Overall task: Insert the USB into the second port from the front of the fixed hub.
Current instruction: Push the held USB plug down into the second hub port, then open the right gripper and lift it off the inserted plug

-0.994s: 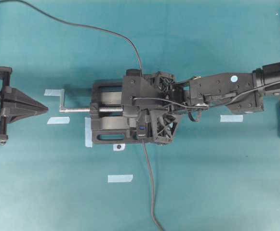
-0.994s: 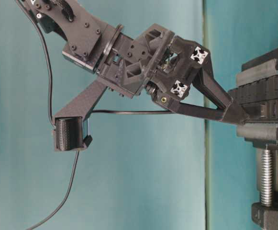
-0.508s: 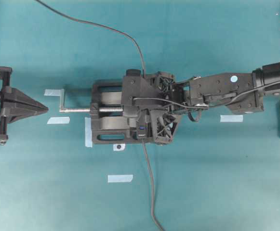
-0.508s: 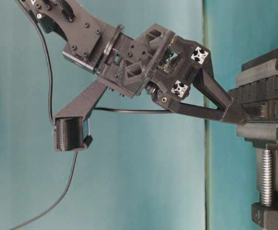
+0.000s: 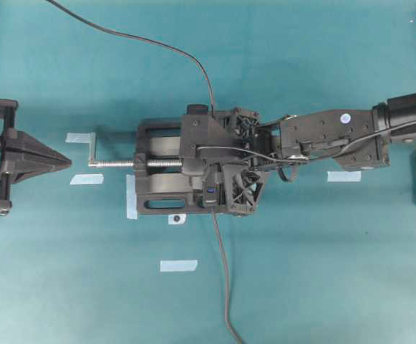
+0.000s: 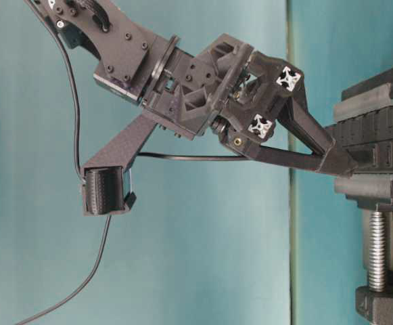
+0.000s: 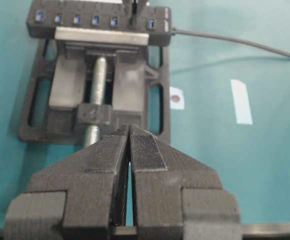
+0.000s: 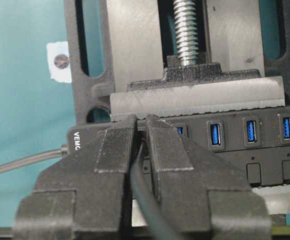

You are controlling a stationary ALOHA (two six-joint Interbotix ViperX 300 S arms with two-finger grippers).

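The fixed hub (image 8: pixel 264 150) is a black strip with blue slots, clamped in the vise. My right gripper (image 8: pixel 141 131) is shut on the USB, whose plug is hidden between the fingers; only its dark cable (image 8: pixel 145 195) shows, trailing back. The fingertips rest against the hub at the second slot from its front, labelled end. From table level, the right gripper (image 6: pixel 345 164) slopes down and meets the hub (image 6: pixel 379 145) edge-on. In the left wrist view the hub (image 7: pixel 100 22) lies far ahead. My left gripper (image 7: pixel 130 131) is shut and holds nothing; it rests at the left edge (image 5: pixel 64 161).
The black vise (image 5: pixel 157 193) with its silver screw (image 5: pixel 118 163) stands at the table's middle. The hub's own cable (image 5: pixel 222 272) runs toward the front edge. The USB cable (image 5: pixel 136 39) arcs away to the back left. Pale tape strips (image 5: pixel 178 266) mark the teal surface.
The right wrist has shifted slightly toward the hub while the fingertips stay at the slot. The loose cable has swung a little. The left arm has not moved.
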